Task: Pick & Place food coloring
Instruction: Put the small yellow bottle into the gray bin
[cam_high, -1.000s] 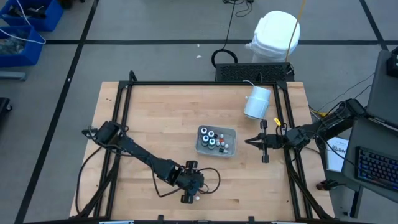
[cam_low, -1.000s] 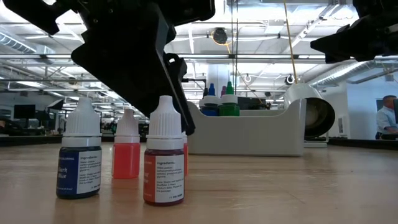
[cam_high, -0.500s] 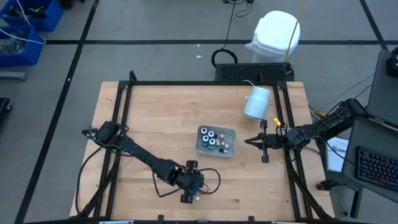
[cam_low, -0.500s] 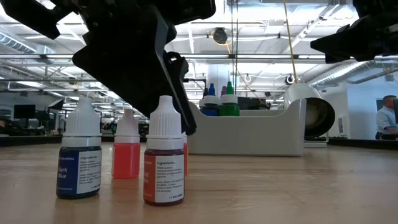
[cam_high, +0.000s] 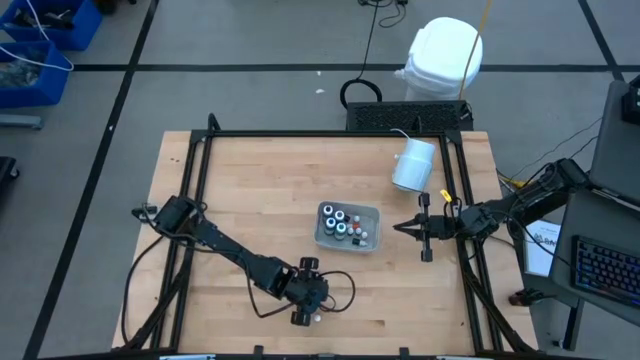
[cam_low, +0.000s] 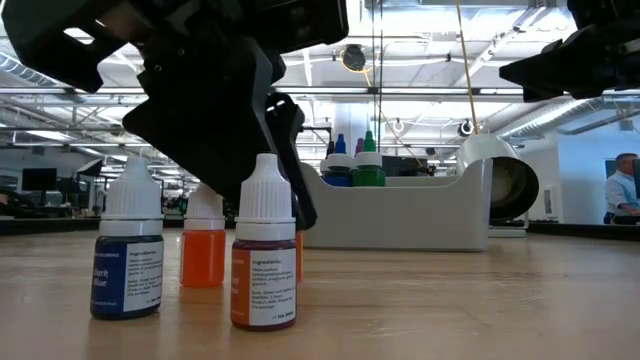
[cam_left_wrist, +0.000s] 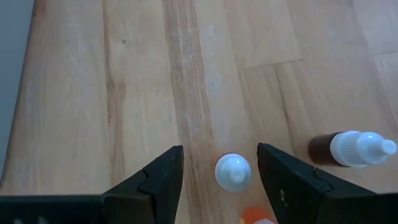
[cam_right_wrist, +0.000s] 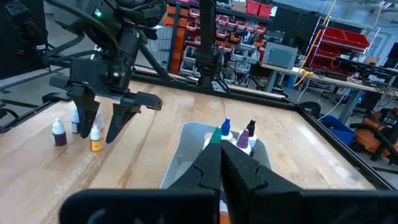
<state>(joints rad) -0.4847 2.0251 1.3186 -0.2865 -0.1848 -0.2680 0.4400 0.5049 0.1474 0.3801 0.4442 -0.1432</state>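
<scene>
**Clear tray holds a cluster of bottles; four more stand loose on the table**

The clear tray (cam_high: 372, 214) sits right of the table's middle. Seen from above, it holds a tight group of small bottles (cam_high: 343, 224), several with dark round bodies and white tops. From table height, a blue-topped bottle (cam_low: 339, 146) and a green-topped one (cam_low: 368, 143) rise above the tray's near wall, and the right wrist camera adds a purple-tipped one (cam_right_wrist: 244, 133) beside them. How many the tray holds in all cannot be counted.

Behind the tray and to its right, a big white cylinder (cam_high: 414, 165) lies on its side, its open mouth showing in the low view; its inside cannot be made out.

The loose food coloring stands near the table's front edge: a dark blue bottle (cam_low: 128, 250), an orange bottle (cam_low: 203, 244) behind it, a brownish-red bottle (cam_low: 263, 252) nearest the camera, and a fourth largely hidden behind that one.

The left gripper (cam_left_wrist: 219, 163) hangs over this group with its fingers spread wide, a white cap (cam_left_wrist: 233, 170) showing between them, untouched by either finger.

The right gripper (cam_high: 398, 229) waits just right of the tray, its fingers pressed together and holding nothing.
</scene>
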